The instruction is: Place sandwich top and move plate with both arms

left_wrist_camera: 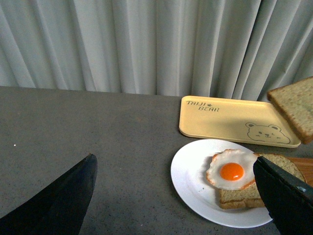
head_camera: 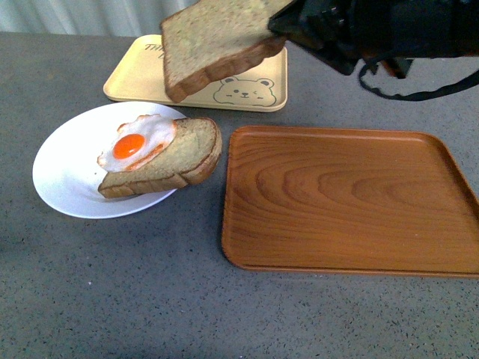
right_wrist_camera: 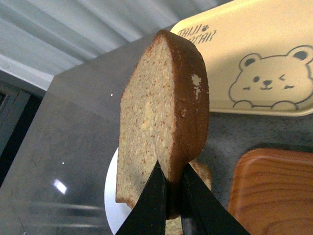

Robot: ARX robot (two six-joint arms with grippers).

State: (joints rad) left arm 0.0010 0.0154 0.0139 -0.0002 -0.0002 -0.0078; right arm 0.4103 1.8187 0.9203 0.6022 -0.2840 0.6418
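My right gripper is shut on the sandwich top, a thick brown bread slice held in the air above the yellow tray, up and right of the plate. In the right wrist view the two fingers pinch the slice's edge at the gripper. The white plate sits at the left and holds a bread slice with a fried egg. My left gripper is open and empty, high over the table, well back from the plate; it is out of the front view.
A pale yellow bear-printed tray lies at the back behind the plate. A brown wooden tray lies to the right of the plate. Grey curtains hang behind the grey table.
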